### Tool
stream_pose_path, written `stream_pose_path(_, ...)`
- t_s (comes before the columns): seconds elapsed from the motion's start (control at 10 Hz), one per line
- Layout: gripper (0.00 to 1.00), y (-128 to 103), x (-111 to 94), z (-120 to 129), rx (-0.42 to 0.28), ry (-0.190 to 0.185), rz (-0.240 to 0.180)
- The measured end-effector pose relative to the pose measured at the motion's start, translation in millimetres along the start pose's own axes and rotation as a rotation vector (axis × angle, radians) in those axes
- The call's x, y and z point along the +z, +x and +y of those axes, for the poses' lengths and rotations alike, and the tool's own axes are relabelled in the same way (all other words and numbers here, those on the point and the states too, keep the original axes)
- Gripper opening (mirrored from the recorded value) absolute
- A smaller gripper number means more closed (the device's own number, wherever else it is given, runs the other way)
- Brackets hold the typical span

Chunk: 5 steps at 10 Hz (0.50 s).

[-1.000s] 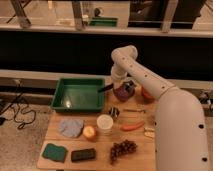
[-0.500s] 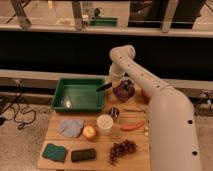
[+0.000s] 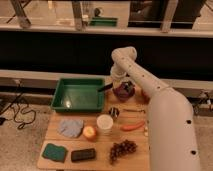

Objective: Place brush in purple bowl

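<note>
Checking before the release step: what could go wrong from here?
1. The brush sticks out left past the rim of the purple bowl, toward the green tray; released like this, it may tip out.
2. The gripper sits right at the small bowl, so its retreat could nudge or tilt it.
Whether the brush head is inside the bowl cannot be seen.

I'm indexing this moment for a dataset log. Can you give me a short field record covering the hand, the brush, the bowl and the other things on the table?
hand: directly above the purple bowl, at the table's far side
brush: black handle juts left from the bowl toward the green tray; head hidden
purple bowl: on the table, just right of the green tray
brush released: not yet
middle row: grey cloth, white cup, carrot
front row: green sponge, dark sponge, grapes
</note>
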Motion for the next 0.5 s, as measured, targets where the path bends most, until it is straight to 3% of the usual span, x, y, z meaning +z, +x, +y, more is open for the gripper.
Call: stream_pose_path(0.5, 0.0, -2.9, 5.2, 2.2, -0.003, -0.005, -0.021)
